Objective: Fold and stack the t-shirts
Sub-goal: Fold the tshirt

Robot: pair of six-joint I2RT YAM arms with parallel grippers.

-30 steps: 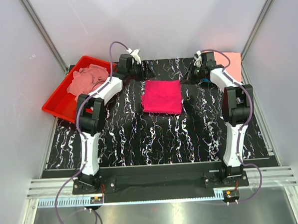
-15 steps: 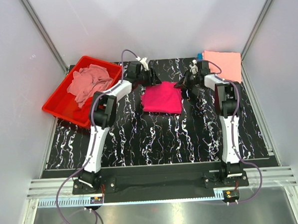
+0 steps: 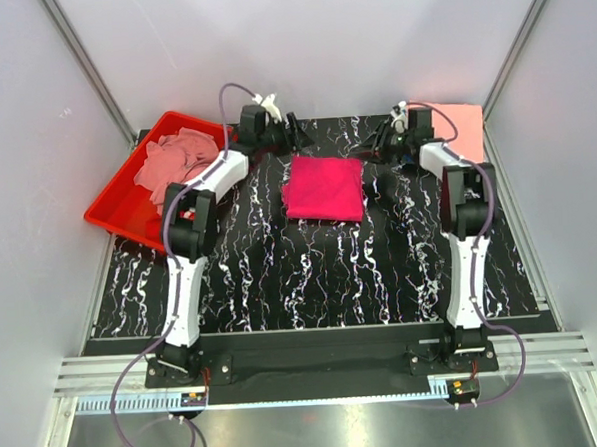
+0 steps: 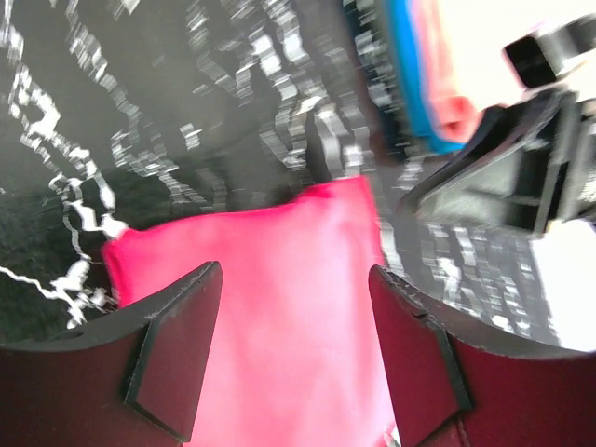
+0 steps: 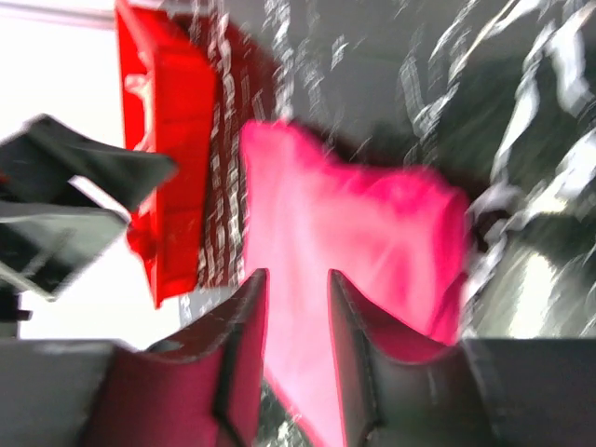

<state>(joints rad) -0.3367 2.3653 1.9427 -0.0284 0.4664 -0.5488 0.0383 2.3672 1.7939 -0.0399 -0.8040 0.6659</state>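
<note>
T-shirt [image 3: 323, 188], magenta, folded near-square, slightly wider crosswise.

Folded t-shirt [image 3: 324, 188]: hot magenta. Table [image 3: 311, 273]: black, white marbled veining. Tray [image 3: 106, 212]: red. Crumpled t-shirts [image 3: 175, 160]: dusty pink. Corner t-shirt [image 3: 461, 130]: salmon.

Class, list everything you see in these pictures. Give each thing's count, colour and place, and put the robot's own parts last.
folded t-shirt: one, hot pink, middle of the table
folded stack: salmon t-shirt on top, blue edge beneath, far right corner
crumpled t-shirts: number unclear, dusty pink, in the tray
tray: one, red, far left
table: one, black with white veining
left gripper: open, near the hot pink shirt's far left corner
right gripper: open, near its far right corner
</note>
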